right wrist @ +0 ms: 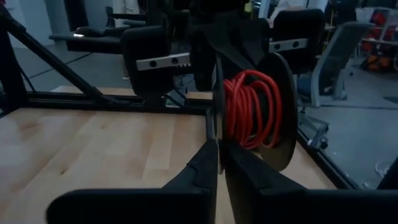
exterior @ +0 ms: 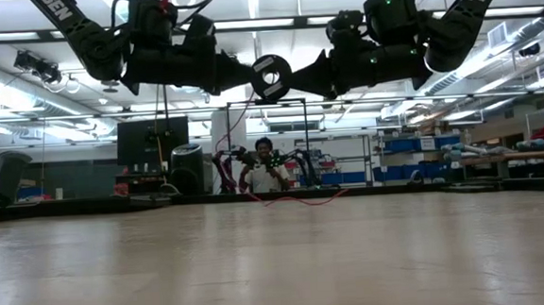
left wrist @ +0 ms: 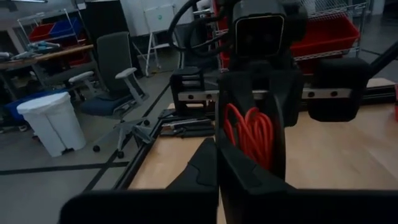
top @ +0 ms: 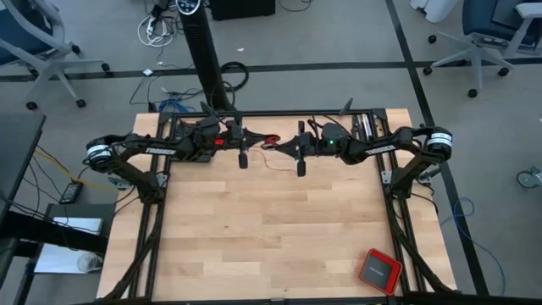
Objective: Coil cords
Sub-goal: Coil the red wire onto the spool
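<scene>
A thin red cord (right wrist: 252, 112) is wound in a tight coil on a dark round spool (exterior: 270, 77), held high above the table's far middle between both grippers. The coil also shows in the left wrist view (left wrist: 252, 134) and the high view (top: 269, 138). A loose tail of the cord (exterior: 294, 200) hangs down and lies in a loose curve on the table's far part. My left gripper (top: 254, 141) comes at the spool from the left, my right gripper (top: 284, 146) from the right. Both are shut. My left gripper meets the spool at its left rim (exterior: 253, 75), reaching level from the table's left. Its shut fingers (left wrist: 214, 171) line up with one thin flange's edge, but they hide the place of contact. The spool is lifted clear of the table. My right gripper pinches the thin edge of one spool flange (right wrist: 217, 118) between its two fingers, reaching level from the table's right. The spool stands on edge, its round face toward the table's near side, with the red coil beside the fingers.
A red square box with a dark top (top: 379, 269) lies near the table's near right corner. The table's dark frame rail (top: 288, 113) runs along the far edge. A person (exterior: 268, 174) sits beyond the table. The wooden top (top: 271, 229) lies below the arms.
</scene>
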Controlling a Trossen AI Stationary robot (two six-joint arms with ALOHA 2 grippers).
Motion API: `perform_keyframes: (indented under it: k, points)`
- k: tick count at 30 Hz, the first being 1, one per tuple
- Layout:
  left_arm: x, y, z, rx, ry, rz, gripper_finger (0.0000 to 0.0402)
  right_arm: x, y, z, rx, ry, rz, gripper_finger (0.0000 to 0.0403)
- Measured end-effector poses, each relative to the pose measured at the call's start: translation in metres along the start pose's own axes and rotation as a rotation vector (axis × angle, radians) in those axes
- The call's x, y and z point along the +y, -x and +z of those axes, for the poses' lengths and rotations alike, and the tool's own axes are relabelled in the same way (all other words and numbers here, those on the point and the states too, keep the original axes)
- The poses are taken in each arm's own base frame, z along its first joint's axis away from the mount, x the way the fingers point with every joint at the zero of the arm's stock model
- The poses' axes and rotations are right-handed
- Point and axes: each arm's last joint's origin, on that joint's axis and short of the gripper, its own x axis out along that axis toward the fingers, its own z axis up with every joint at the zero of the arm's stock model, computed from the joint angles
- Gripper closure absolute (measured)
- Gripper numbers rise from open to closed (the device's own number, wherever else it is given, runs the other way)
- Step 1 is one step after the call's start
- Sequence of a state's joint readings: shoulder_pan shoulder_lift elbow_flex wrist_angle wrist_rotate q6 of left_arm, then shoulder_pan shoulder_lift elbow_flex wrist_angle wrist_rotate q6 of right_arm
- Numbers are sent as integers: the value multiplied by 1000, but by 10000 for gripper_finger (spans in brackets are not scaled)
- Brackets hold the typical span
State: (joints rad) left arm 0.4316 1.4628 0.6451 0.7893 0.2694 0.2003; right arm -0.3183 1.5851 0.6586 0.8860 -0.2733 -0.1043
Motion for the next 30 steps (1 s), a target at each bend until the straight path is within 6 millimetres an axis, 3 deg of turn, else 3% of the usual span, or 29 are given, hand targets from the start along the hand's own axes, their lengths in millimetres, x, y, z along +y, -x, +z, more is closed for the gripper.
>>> perform_keyframes:
  k: [4, 8, 13, 18, 25, 30]
  points:
    - [0, 0, -1, 9, 14, 11, 400, -3, 5, 4, 29, -38, -10, 351]
    - [1, 0, -1, 12, 27, 37, 400, -12, 24, 20, 95, -72, -47, 328]
    - [2, 0, 1, -8, 24, 43, 401, -18, 33, 18, 174, -132, -77, 316]
    - [2, 0, 2, -17, 22, 44, 401, -18, 19, -10, 244, -150, -46, 317]
    - [2, 0, 8, -78, 62, 34, 401, -22, -10, -57, 145, -211, -52, 316]
    - [1, 0, 11, -110, 79, 16, 401, -24, -21, -75, 80, -314, -59, 319]
